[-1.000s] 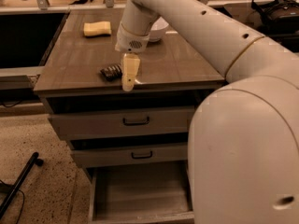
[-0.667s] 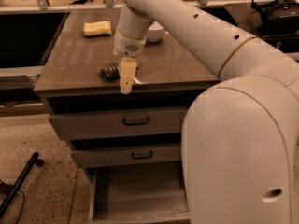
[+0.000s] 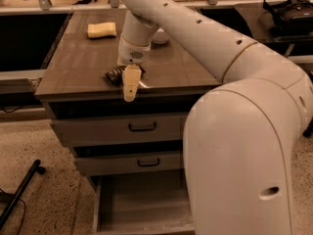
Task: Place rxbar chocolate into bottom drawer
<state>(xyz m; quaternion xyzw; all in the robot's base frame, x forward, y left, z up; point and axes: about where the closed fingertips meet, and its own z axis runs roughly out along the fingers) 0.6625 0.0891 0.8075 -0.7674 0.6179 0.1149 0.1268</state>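
Edged left, my claw point(image 3: 131, 83) seems to touch the rxbar chocolate point(image 3: 113, 76) by the table point(image 3: 78, 67) front edge; whether it grips, I cannot tell.

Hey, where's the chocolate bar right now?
In the camera view, the chocolate bar lies on the cabinet top near its front edge, just left of the gripper in the picture.

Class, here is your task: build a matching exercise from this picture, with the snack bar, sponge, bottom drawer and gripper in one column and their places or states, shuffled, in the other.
1 rxbar chocolate
2 sponge
3 bottom drawer
4 gripper

A pulled open
B over the countertop's front edge, beside the bar
C dark, lying near the front edge
D yellow, at the back left

Pairs: 1-C, 2-D, 3-A, 4-B
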